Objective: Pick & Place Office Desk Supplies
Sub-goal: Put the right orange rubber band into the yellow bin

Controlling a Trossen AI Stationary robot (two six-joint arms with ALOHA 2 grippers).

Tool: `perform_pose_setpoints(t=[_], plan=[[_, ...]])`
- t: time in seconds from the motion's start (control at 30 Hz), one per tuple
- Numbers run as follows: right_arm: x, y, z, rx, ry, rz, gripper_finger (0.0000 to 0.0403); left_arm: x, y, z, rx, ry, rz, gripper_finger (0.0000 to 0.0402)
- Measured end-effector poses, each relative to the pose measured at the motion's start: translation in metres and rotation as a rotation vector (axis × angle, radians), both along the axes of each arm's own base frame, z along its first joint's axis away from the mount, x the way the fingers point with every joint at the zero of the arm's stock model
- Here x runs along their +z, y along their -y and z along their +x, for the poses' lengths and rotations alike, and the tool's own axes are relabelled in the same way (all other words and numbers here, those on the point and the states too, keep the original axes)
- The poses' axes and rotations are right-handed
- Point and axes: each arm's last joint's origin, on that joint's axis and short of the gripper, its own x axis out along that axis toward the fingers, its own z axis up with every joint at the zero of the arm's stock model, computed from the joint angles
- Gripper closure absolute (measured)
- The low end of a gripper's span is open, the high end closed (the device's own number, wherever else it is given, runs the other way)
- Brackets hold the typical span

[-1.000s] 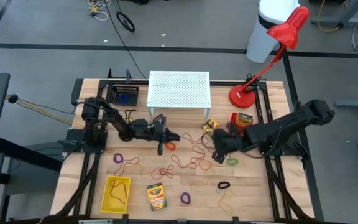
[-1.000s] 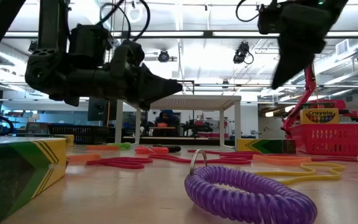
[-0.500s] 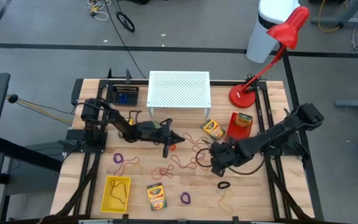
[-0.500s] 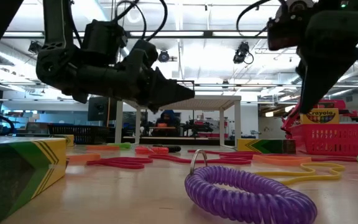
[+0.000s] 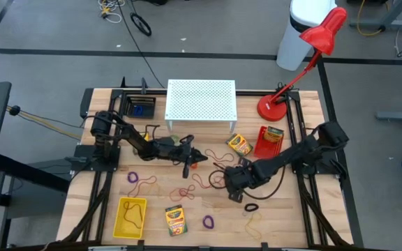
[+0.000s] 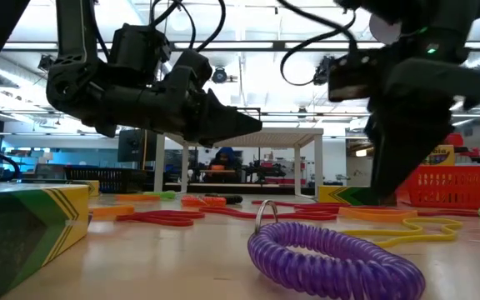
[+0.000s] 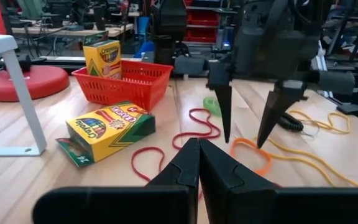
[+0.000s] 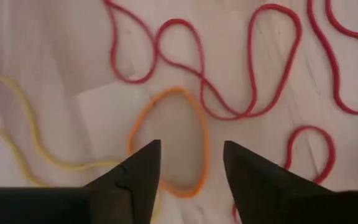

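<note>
My right gripper [image 5: 230, 187] points down at the middle of the wooden table [image 5: 285, 209], fingers [image 8: 135, 171] apart and holding nothing. Directly beneath it lies an orange rubber band [image 8: 169, 140]; in the right wrist view the two fingertips frame the near end of this loop, and I cannot tell whether they touch the wood. Red rubber bands [image 8: 229, 74] curl just beyond the orange one, and a yellow rubber band [image 8: 23, 130] trails off to one side.

My left gripper [image 5: 199, 156] hangs above the table near the centre, fingers pressed together with nothing between them; it faces my right gripper [image 7: 247, 134].

Containers: a red basket [image 7: 126, 81] near the lamp base holds one upright crayon box [image 7: 102, 57]. A second crayon box [image 7: 107, 129] lies flat on the table just beside that basket. A yellow tray [image 5: 130, 216] at the front left holds a thin band. A third crayon box [image 5: 175, 219] lies beside the tray, with a purple coil loop [image 6: 332, 258] near it and a black loop [image 5: 251, 207] near my right gripper.
</note>
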Motion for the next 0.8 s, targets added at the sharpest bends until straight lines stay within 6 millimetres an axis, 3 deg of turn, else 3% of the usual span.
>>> perform_pose_setpoints(t=[0.3,0.47,0.7,0.8], plan=[[-0.012,0.009,0.005,-0.021,-0.058,0.045,0.0298,-0.001,0.001,0.000,-0.030,-0.009,-0.024,0.0392],[-0.018,0.008,0.007,0.000,-0.074,0.026,0.0320,-0.001,0.001,0.000,-0.028,-0.012,-0.056,0.0392],[-0.016,0.009,0.006,0.038,-0.056,-0.030,0.0391,-0.002,-0.004,0.000,-0.026,-0.025,-0.125,0.0390],[-0.011,0.008,0.003,0.073,-0.050,-0.066,0.0392,-0.002,-0.003,0.000,-0.027,-0.024,-0.127,0.0389]])
